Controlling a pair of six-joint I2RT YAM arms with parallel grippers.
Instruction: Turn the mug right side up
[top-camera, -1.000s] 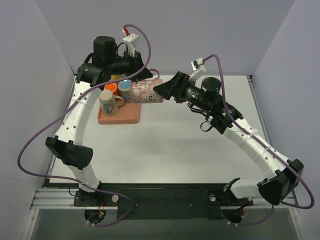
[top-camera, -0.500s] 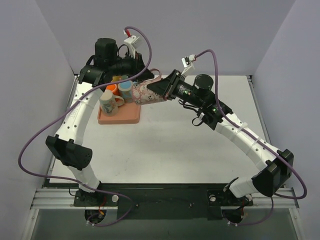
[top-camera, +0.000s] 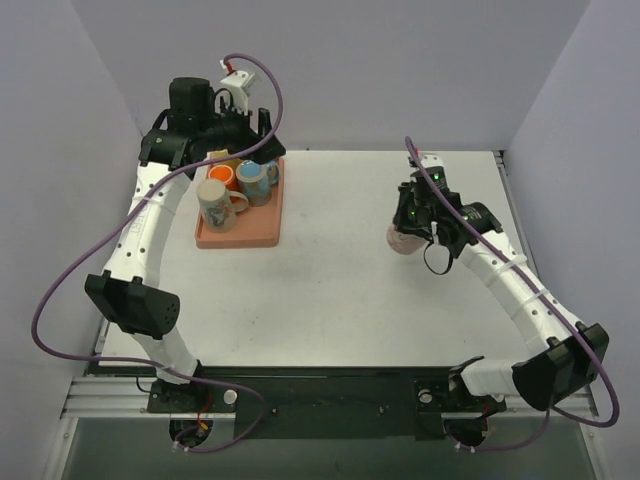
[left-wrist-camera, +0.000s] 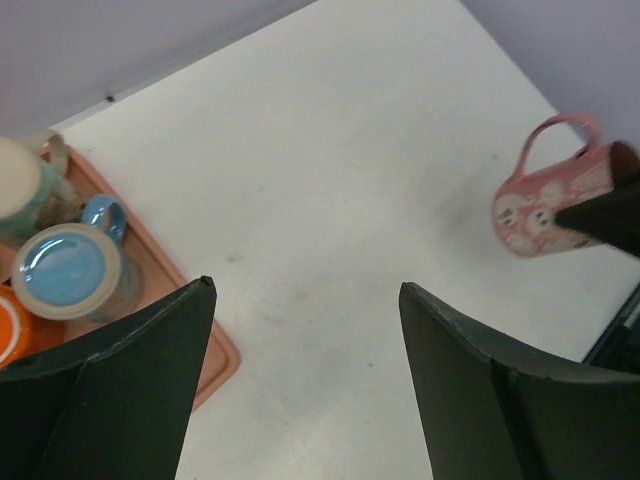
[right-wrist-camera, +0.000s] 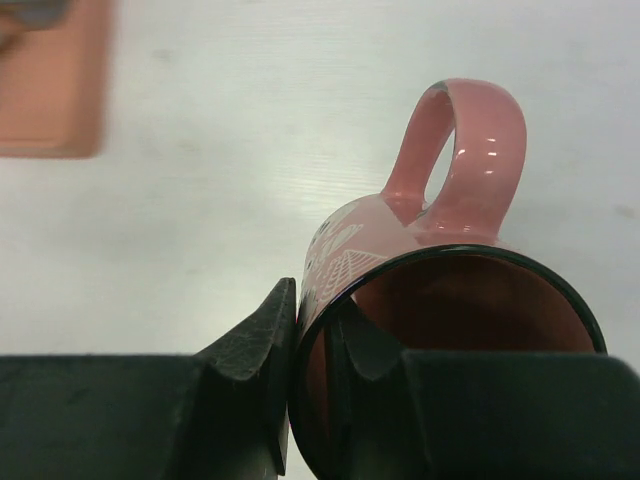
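Observation:
The pink mug (right-wrist-camera: 450, 250) with white patterns is pinched at its rim by my right gripper (right-wrist-camera: 315, 300), one finger inside and one outside. Its mouth faces the wrist camera and its handle points away. In the top view the mug (top-camera: 402, 240) sits under the right gripper (top-camera: 408, 225) over the right half of the table. The left wrist view shows the mug (left-wrist-camera: 550, 200) tilted, handle upward. It hangs clear of the table. My left gripper (left-wrist-camera: 305, 290) is open and holds nothing, up by the tray's far right corner (top-camera: 262, 150).
A salmon tray (top-camera: 255, 232) lies at the back left. On it stand an orange mug (top-camera: 221, 177), a blue mug (top-camera: 251, 180) and a beige mug (top-camera: 215, 200). Bare white table (top-camera: 320, 270) lies between the tray and the pink mug.
My right gripper shut on the pink mug beside the tray and carried it to the right. The left gripper let go of it, opened and drew back to the left.

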